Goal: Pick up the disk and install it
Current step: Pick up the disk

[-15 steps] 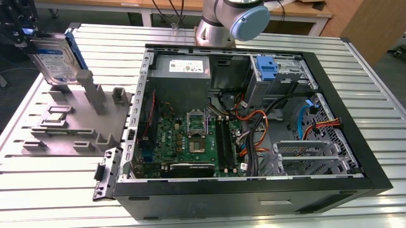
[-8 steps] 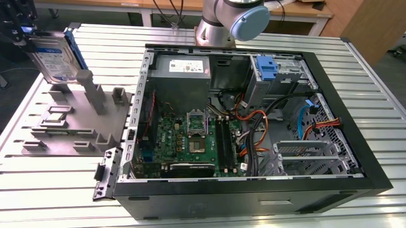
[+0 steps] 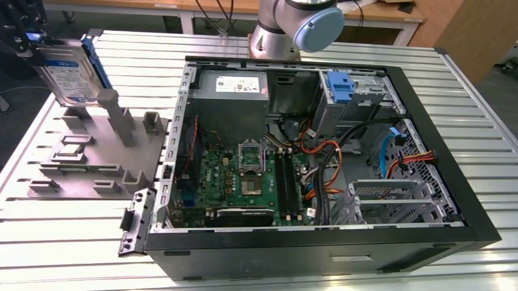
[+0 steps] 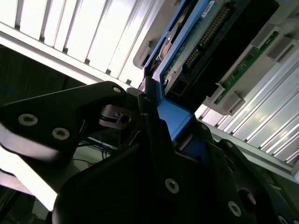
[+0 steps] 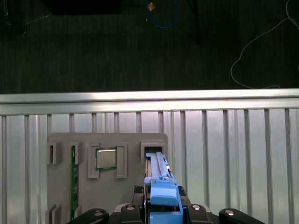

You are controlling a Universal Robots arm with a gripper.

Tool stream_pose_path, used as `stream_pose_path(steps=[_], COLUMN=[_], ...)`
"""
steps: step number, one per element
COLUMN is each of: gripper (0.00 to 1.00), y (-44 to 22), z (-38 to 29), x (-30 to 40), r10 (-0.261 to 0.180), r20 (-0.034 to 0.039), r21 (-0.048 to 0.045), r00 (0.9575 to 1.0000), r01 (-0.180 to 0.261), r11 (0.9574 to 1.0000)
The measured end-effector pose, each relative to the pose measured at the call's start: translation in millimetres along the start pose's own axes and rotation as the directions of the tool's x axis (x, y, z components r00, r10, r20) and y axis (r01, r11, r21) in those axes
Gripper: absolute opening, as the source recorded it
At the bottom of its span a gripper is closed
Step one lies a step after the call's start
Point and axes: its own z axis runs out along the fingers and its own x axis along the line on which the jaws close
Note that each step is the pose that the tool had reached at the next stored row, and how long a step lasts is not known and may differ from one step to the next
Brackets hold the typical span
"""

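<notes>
The disk (image 3: 71, 68), a grey drive with a blue-and-white label in a blue carrier, stands on edge and tilted at the exterior view's far left. Its lower edge is at the slot of the grey holder stand (image 3: 101, 151); whether it still touches the slot I cannot tell. My gripper (image 3: 36, 50) is shut on the disk's upper end. In the second wrist view the fingers (image 4: 140, 100) clamp the blue carrier (image 4: 175, 116), and the disk's circuit-board side (image 4: 196, 49) shows beyond. The first wrist view shows the carrier (image 5: 163, 193) edge-on between the gripper (image 5: 161, 212) fingers.
An open computer case (image 3: 453, 200) lies on the slatted metal table (image 3: 73, 236), with a drive bay holding a blue bracket (image 3: 341, 88) and a grey power-supply box (image 3: 230, 91). The holder stand also carries a processor chip (image 5: 106, 158) and a memory stick (image 5: 73, 179). The arm's base (image 3: 283, 30) stands behind the case.
</notes>
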Motion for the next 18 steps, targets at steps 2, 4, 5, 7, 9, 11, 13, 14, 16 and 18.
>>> stream_pose_path(steps=[2, 4, 5, 7, 9, 11, 13, 14, 16, 18], gripper=[0.37, 0.37, 0.37, 0.37, 0.37, 0.37, 0.37, 0.37, 0.37, 0.37], y=[0.0, 0.0, 0.0, 0.0, 0.0, 0.0, 0.0, 0.0, 0.1, 0.1], z=[-0.2, -1.0, -1.1, -1.5, -1.8, -2.1, -2.6, -2.7, -5.7, -5.7], x=[0.0, -0.1, -0.1, -0.1, -0.1, -0.1, -0.1, -0.1, -0.3, -0.3], r10=[0.0, 0.0, 0.0, 0.0, 0.0, 0.0, 0.0, 0.0, 0.0, 0.0], r20=[0.0, 0.0, 0.0, -0.0001, 0.0, 0.0, 0.0, 0.0, 0.0, 0.0], r21=[0.0, 0.0, -0.0001, -0.0002, -0.0001, 0.0, -0.0001, 0.0, -0.0001, 0.0], r00=[1.0, 1.0, 1.0, 1.0, 1.0, 1.0, 1.0, 1.0, 1.0, 1.0], r01=[0.0, 0.0, 0.0, 0.0, 0.0, 0.0, 0.0, 0.0, 0.0, 0.0], r11=[1.0, 1.0, 1.0, 1.0, 1.0, 1.0, 1.0, 1.0, 1.0, 1.0])
